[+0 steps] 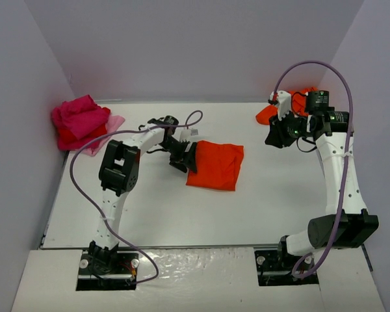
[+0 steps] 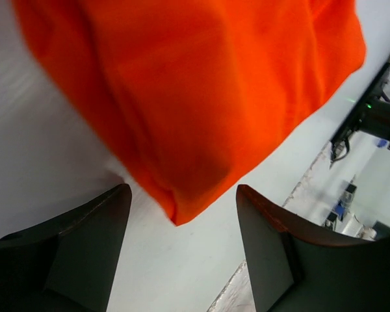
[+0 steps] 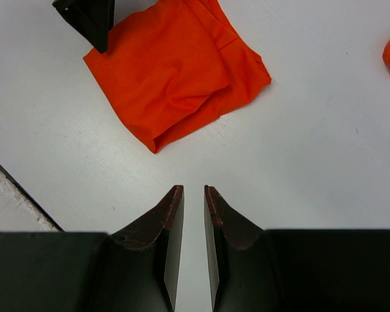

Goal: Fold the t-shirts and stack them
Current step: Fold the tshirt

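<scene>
Lying flat near the middle of the white tabletop (image 1: pixel 279 195), the bright orange-red t-shirt (image 1: pixel 216 165) of soft plain cloth is already folded into a compact, roughly square packet. Its layers show as a doubled edge along the near corner in the right wrist view. I judge it light, limp and not at all fragile, but apt to come undone. Lifted by a single layer it would likely droop and spill open, and on this smooth surface it would probably slide rather than snag. The safest hold looks to be at a folded edge or corner, with a finger worked under so that every layer is pinched together. The left gripper (image 1: pixel 185 158) sits just at the packet's left edge with its jaws spread wide. In its own camera the shirt's corner points into the gap between the two dark fingers (image 2: pixel 104 221), and nothing is clamped. The right gripper (image 3: pixel 188 192) hangs well apart to the right, its jaws drawn almost together with only a thin slit between them, holding nothing. At the far left corner lies a pile of magenta, red and pale pink shirts (image 1: pixel 81 120). A rumpled orange-red heap (image 1: pixel 268 115) lies at the far right, behind the right arm.
</scene>
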